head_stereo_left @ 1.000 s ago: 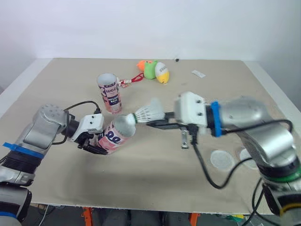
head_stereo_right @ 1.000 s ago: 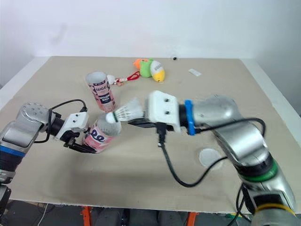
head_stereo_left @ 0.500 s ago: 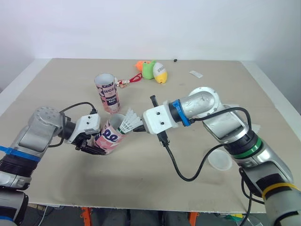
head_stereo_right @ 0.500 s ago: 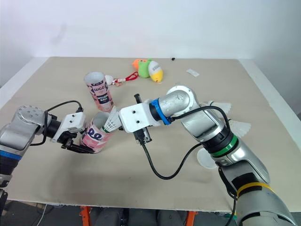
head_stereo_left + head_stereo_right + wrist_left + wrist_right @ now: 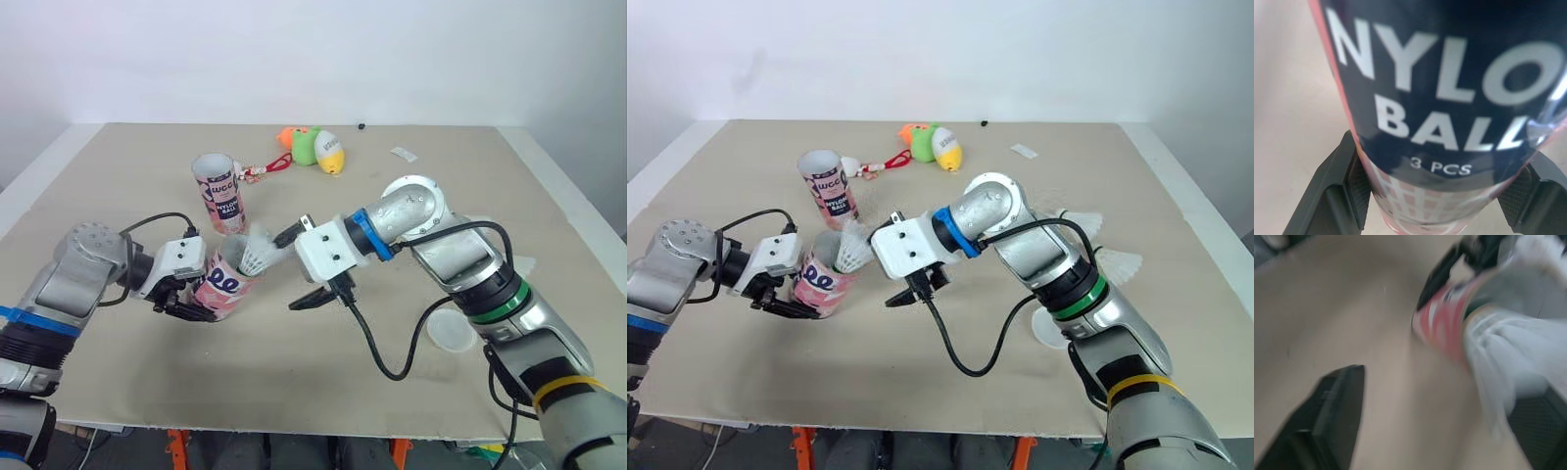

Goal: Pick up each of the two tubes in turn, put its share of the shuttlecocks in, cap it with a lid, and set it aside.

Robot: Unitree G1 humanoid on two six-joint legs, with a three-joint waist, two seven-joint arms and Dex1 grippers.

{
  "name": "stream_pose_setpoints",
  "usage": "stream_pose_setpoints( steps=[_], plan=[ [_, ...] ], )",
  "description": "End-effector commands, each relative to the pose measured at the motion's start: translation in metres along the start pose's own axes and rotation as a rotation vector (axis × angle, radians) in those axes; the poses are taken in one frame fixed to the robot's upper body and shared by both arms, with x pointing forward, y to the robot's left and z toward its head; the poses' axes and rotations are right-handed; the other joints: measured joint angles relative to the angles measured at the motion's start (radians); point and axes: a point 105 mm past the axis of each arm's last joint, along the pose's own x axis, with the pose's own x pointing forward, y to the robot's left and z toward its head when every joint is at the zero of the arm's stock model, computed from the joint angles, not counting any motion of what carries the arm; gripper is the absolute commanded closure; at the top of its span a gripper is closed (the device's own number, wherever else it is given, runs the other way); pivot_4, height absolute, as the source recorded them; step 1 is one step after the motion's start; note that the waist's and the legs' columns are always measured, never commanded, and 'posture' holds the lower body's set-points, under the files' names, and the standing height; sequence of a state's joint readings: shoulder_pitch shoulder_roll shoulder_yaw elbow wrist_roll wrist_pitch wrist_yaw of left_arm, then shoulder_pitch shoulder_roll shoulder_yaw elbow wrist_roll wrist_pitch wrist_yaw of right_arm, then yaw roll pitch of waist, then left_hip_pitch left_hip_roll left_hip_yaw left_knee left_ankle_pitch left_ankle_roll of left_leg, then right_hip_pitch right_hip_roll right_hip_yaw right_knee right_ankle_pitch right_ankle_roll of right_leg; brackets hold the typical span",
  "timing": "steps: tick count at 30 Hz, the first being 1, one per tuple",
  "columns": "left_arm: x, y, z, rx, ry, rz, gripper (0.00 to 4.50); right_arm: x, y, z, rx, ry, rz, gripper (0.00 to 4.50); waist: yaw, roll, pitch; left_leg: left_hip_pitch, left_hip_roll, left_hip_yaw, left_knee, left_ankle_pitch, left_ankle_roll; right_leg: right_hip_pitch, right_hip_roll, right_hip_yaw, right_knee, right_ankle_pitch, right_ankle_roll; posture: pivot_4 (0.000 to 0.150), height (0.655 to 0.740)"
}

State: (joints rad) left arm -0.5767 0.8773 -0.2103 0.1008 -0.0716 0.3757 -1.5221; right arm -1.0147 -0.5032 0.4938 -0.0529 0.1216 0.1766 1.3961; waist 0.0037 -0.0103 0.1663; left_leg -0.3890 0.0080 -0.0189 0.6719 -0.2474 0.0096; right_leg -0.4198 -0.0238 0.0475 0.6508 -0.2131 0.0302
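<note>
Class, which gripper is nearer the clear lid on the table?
Right. The right gripper is open beside the pink tube's mouth, with the lid off to its right. The left gripper, shut on that tube, is even further left.

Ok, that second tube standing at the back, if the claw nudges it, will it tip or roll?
Probably tippy: the standing tube is tall and narrow on a small base. Likely light too, since nothing sticks out of its open top. Once over, its round wall would probably let it roll across the table.
</note>
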Motion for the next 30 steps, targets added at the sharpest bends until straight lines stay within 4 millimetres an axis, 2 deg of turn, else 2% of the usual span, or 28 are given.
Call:
stream_pose_setpoints(
  steps=[1,5,9,12,15,19,22,30],
  plan=[
    [0.019,-0.007,0.001,0.015,-0.002,-0.064,1.51,-0.022,-0.024,0.031,-0.019,-0.117,-0.083,0.24,0.005,0.001,0.0,-0.001,-0.001,0.0,0.0,0.0,0.0,-0.001,-0.001,0.0,0.0,0.0,0.0,0.15,0.7323],
    [0.02,-0.006,0.001,0.018,-0.004,-0.064,1.51,-0.03,-0.029,0.038,0.018,-0.179,-0.093,0.24,0.006,0.001,0.0,-0.002,-0.003,-0.001,0.0,0.0,0.0,0.0,-0.003,0.0,-0.001,-0.001,0.003,0.15,0.7323],
    [0.02,-0.006,0.001,0.018,-0.006,-0.064,1.51,-0.045,-0.041,0.037,0.1,-0.239,-0.154,0.24,0.006,0.001,0.001,-0.003,-0.007,-0.001,0.0,0.0,0.0,0.0,-0.007,0.0,-0.001,-0.003,0.005,0.15,0.7323],
    [0.02,-0.007,0.0,0.019,-0.004,-0.061,1.51,-0.047,-0.046,0.034,0.174,-0.261,-0.186,0.24,0.006,0.001,0.001,-0.003,-0.011,-0.002,0.0,0.0,0.0,0.0,-0.012,-0.001,-0.001,-0.003,0.007,0.15,0.7323],
    [0.02,-0.008,-0.001,0.016,-0.004,-0.062,1.51,-0.038,-0.047,0.028,0.224,-0.258,-0.211,1.0,0.006,0.001,0.001,-0.003,-0.013,-0.002,-0.001,0.0,0.0,0.0,-0.015,0.0,-0.001,-0.004,0.01,0.15,0.7323],
    [0.02,-0.008,-0.001,0.016,-0.005,-0.061,1.51,-0.018,-0.039,0.022,0.234,-0.224,-0.163,2.98,0.006,0.001,0.001,-0.004,-0.015,-0.002,-0.001,0.0,0.0,0.0,-0.016,-0.001,-0.002,-0.004,0.012,0.15,0.7323],
    [0.02,-0.008,-0.001,0.018,-0.004,-0.059,1.51,-0.013,-0.037,0.019,0.221,-0.197,-0.147,4.44,0.006,0.001,0.001,-0.004,-0.016,-0.002,-0.001,0.0,0.0,0.0,-0.017,-0.001,-0.002,-0.004,0.013,0.15,0.7323],
    [0.02,-0.008,-0.001,0.019,-0.004,-0.057,1.51,0.005,-0.035,0.009,0.158,-0.07,-0.068,4.44,0.005,0.001,0.001,-0.004,-0.016,-0.002,-0.001,0.0,0.0,0.0,-0.016,-0.001,-0.002,-0.002,0.017,0.15,0.7323]
  ],
)
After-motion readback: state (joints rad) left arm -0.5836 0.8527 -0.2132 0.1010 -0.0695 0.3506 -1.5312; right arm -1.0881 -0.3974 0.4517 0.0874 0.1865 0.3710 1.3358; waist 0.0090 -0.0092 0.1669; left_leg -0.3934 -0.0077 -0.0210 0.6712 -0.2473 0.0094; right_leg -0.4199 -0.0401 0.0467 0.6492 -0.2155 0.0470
